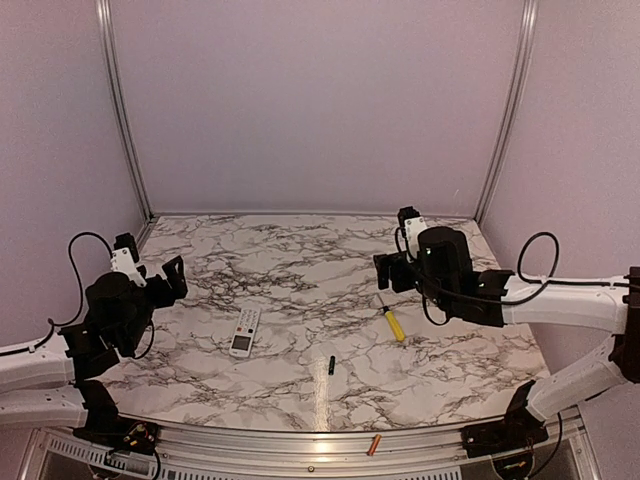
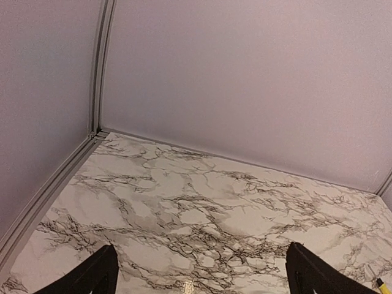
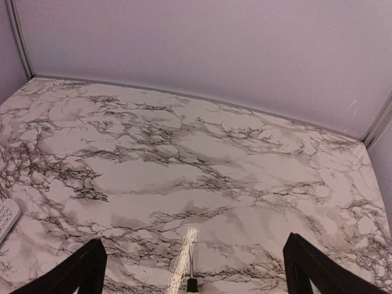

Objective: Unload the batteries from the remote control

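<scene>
Since the dark cell (image 1: 331, 365) and the orange cell (image 1: 373, 445) both lie clear of the remote (image 1: 245, 333), I judge the unloading done. The remote rests face up on the desk (image 1: 300, 260), display end toward the arm bases, so I cannot tell whether its rear cover is refitted.

The dark cell lies right of the remote and nearer the bases, well apart from it. The orange cell lies farther right and nearer again, on the metal rail (image 1: 250, 442) at the desk's near edge; I judge it could roll off. A screwdriver (image 1: 392, 322) lies right of the remote.

Left jaws hang wide apart and bare, left of the remote. Right jaws, likewise apart and bare, hang right of it, near the screwdriver's tip.

Beyond the remote the desk runs open to the back wall (image 1: 320, 100).
</scene>
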Controlling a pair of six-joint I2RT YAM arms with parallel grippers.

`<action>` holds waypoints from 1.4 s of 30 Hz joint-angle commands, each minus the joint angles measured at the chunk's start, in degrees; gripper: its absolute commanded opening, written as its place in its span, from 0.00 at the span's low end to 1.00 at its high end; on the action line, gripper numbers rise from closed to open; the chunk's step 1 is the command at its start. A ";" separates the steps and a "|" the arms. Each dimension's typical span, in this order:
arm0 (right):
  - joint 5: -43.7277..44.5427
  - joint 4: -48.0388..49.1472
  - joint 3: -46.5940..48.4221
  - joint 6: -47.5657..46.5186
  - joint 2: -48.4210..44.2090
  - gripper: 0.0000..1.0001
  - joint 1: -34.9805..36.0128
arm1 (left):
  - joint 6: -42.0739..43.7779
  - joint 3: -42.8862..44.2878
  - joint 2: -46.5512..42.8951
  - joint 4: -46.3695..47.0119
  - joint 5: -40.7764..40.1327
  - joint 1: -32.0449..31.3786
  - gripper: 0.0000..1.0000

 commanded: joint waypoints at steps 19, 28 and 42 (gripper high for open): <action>-2.90 24.11 -18.10 -14.43 -9.39 0.99 -24.07 | 19.86 1.48 21.46 21.33 -14.54 16.61 0.99; -1.61 53.68 -30.67 -25.78 -2.29 0.99 -27.61 | 20.83 -1.57 30.61 34.46 -2.93 25.58 0.99; -12.01 76.68 -35.02 -21.08 11.95 0.99 -38.02 | 23.53 0.99 40.34 45.26 8.20 32.12 0.99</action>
